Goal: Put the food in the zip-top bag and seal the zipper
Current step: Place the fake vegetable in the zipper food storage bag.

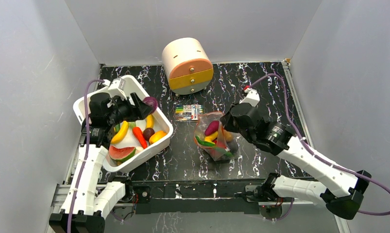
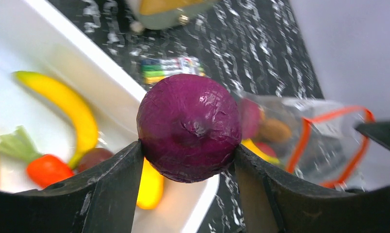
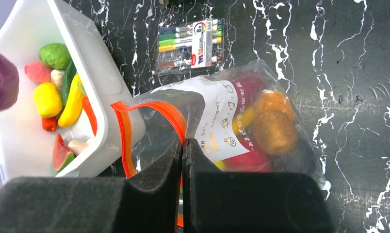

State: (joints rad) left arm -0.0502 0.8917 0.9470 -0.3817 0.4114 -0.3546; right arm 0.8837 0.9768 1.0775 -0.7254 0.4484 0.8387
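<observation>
- The black marbled desk (image 1: 183, 155) only shows whole in the top view, so that's the one to use for the layout.
- The white bin (image 1: 149, 151) sits along the left edge. It's the supply: bananas, a carrot and a watermelon slice (image 1: 121, 154) haven't been bagged yet. The right wrist view also picks up green and pink pieces that the arm covers from above.
- The round drawer unit (image 1: 186, 65) is at the far edge and doesn't look involved.
- The zip-top bag (image 1: 213, 136) lies right of the desk's middle, already part loaded. The right hand (image 3: 182, 145) is clenched on its lip, and I'd guess that's to prop the mouth open toward the bin. Only its own camera shows that pinch up close.
- The pack of markers (image 1: 188, 112) lies mid-desk between the drawers and the bag.
- The purple onion (image 2: 189, 127) is squeezed between the fingers of the left hand (image 2: 188, 150), above the bin's far right rim. It looks like the next piece for the bag. The left wrist view shows the firm grip, with the bag mouth beyond it.
- The zipper (image 3: 154, 108) is gaping open, so sealing looks a long way off.
</observation>
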